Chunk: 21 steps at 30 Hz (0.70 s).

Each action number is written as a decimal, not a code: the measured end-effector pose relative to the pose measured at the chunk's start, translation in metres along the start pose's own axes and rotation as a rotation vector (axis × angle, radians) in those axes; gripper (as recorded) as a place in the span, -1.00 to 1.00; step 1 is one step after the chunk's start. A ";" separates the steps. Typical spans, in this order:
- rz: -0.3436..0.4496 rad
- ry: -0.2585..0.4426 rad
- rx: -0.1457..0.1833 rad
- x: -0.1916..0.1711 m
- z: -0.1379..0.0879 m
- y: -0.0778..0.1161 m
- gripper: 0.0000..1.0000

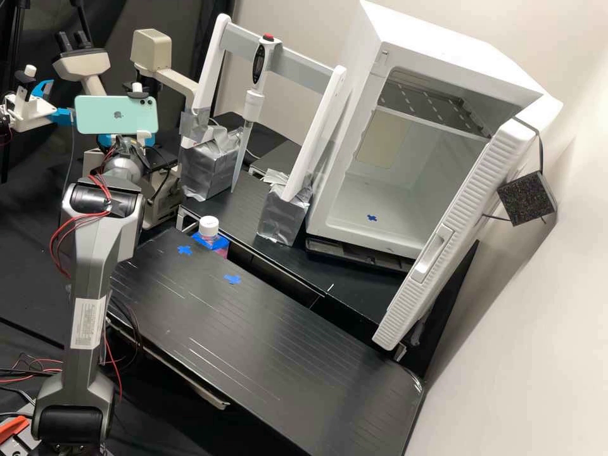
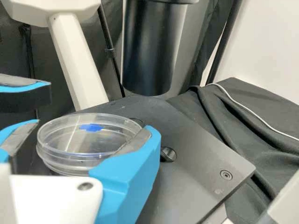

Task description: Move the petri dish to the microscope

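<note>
Landmark: the microscope [image 1: 82,63]. Gripper [image 1: 149,142] is at the microscope in the high view, behind the phone [image 1: 117,115], which covers its fingertips. Wrist view: the petri dish [image 2: 74,158] sits between the 2 blue fingers [image 2: 133,170], at the microscope's black stage [image 2: 201,163]. Grip looks closed on the dish, 1 finger to each side. Can't tell if the dish base touches the stage. 1 blue mark [image 2: 91,127] is visible through the clear dish. The microscope's black cylinder [image 2: 147,51] hangs above stage level, beyond the dish. Small round knob [image 2: 168,154] on the stage, just beside a finger.

Rest, high view: pipette [image 1: 253,104] upright on a white frame [image 1: 316,133], right of the microscope. White-capped bottle [image 1: 208,226] near the microscope's base, at the edge of the black bench [image 1: 272,342]. 2 blue crosses [image 1: 232,278] on that bench, on the near side of the microscope. White cabinet [image 1: 405,180], door [image 1: 456,221] open, well right of the microscope; 1 blue tape cross [image 1: 372,217] on its floor.
</note>
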 end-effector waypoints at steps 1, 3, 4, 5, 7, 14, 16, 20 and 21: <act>0.001 -0.001 -0.001 0.001 -0.001 0.000 -1.00; 0.003 -0.003 0.000 0.003 -0.002 0.001 -1.00; 0.002 -0.008 0.000 0.004 -0.002 0.000 -1.00; 0.000 -0.015 -0.001 0.005 -0.002 0.000 1.00; -0.003 -0.015 -0.003 0.007 -0.004 -0.001 1.00; -0.017 -0.050 -0.011 0.010 -0.003 -0.005 1.00; -0.017 -0.050 -0.011 0.010 -0.003 -0.005 1.00; -0.017 -0.050 -0.011 0.010 -0.003 -0.005 1.00; -0.017 -0.050 -0.011 0.010 -0.003 -0.005 1.00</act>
